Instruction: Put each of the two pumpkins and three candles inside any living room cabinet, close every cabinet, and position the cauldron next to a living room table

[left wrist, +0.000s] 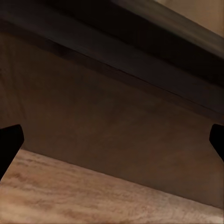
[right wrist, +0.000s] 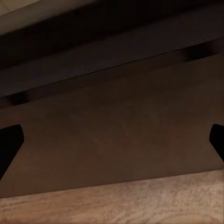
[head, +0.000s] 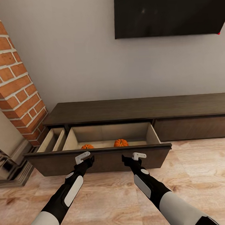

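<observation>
Meanwhile, both arms reach toward the pulled-out drawer of the cabinet: the left tool and the right tool hang just in front of the dark drawer front, each with fingers spread wide and holding nothing, as the wrist views confirm with fingertips at the frame edges and only the drawer panel between them. Inside the pale wood interior, two pumpkins sit near the front wall, one left of the other; no candle can be made out in the visible part. A narrower compartment beside it also stands open. Judged from this, the drawer is about to be pushed shut. Uneven pressure from the two tools could skew or jam it, a fast shove could send the pumpkins rolling, and closing now risks shutting out any candles not yet stowed
</observation>
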